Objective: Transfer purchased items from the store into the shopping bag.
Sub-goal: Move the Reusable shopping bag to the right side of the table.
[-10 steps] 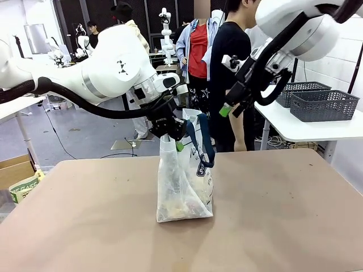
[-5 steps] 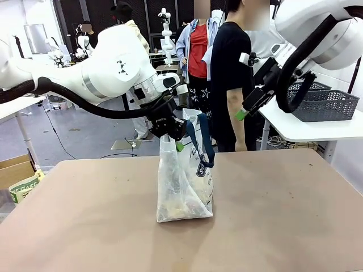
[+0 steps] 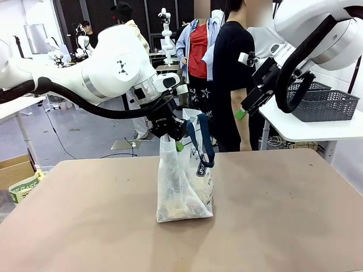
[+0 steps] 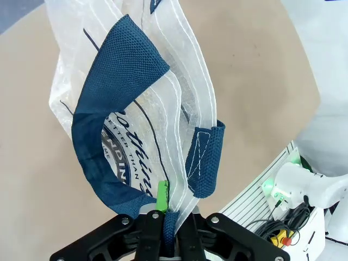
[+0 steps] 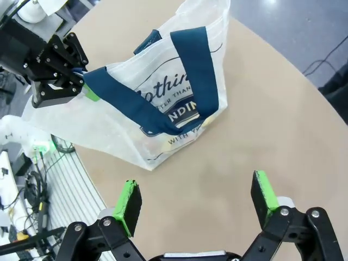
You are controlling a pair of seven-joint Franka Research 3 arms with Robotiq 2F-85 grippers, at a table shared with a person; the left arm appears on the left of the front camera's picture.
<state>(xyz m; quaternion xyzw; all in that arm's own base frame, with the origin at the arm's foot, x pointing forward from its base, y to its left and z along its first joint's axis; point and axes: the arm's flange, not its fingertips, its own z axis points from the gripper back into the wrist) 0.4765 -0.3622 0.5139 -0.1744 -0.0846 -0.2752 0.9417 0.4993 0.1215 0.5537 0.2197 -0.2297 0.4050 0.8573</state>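
Note:
The shopping bag [image 3: 182, 182], translucent white with navy handles [image 3: 205, 141], stands upright at the table's middle. My left gripper [image 3: 172, 135] is shut on the bag's top edge at a handle end and holds it up. In the left wrist view the fingertips [image 4: 162, 197] pinch the navy strap and plastic of the shopping bag [image 4: 136, 81]. Yellowish purchased items [image 3: 177, 211] show dimly through the bag's bottom. My right gripper [image 3: 245, 107] hangs open and empty, high to the right of the bag. Its wrist view looks down on the shopping bag [image 5: 163, 114] past the right gripper [image 5: 197, 196].
A person in black [image 3: 229, 62] stands at the far edge, close behind my right gripper. Two dark grey lattice baskets [image 3: 323, 105] sit on a white side table at the right. A cardboard box [image 3: 14, 170] stands on the floor at the left.
My right arm has moved slightly farther to the right of the bag, still open. The left gripper and the bag have stayed in place.

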